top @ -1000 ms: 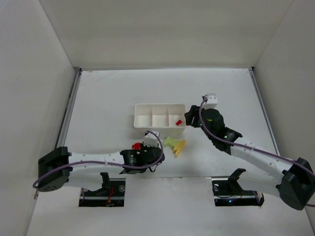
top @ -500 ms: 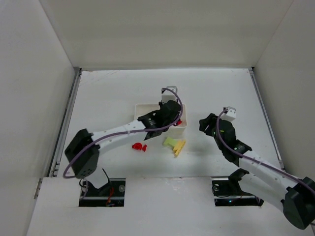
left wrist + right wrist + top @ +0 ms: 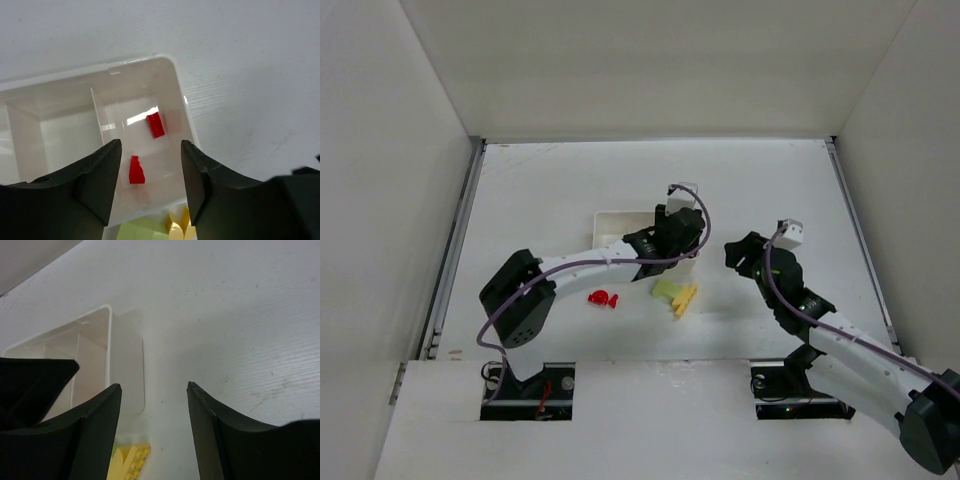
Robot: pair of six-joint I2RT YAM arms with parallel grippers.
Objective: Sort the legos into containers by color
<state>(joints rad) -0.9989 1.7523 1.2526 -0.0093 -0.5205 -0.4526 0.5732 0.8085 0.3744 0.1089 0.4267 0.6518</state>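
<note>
The white tray (image 3: 612,222) is mostly hidden under my left arm. My left gripper (image 3: 677,245) hangs open and empty over its right compartment. In the left wrist view the gripper (image 3: 150,186) frames that compartment of the tray (image 3: 172,80), where two red legos (image 3: 155,124) (image 3: 136,170) lie. On the table in front of the tray lie a red lego pair (image 3: 603,298), a light green lego (image 3: 666,289) and yellow legos (image 3: 685,298). My right gripper (image 3: 734,252) is open and empty to the right of the tray. Its wrist view (image 3: 154,415) shows the tray's corner (image 3: 126,365) and a yellow lego (image 3: 133,463).
White walls enclose the table on the left, back and right. A metal rail (image 3: 457,235) runs along the left edge. The middle and left compartments (image 3: 60,135) of the tray hold nothing that I can see.
My left arm swung from the red legos on the table up over the tray's right compartment, where two red bricks now lie. My right arm drew back from the tray to the right.
</note>
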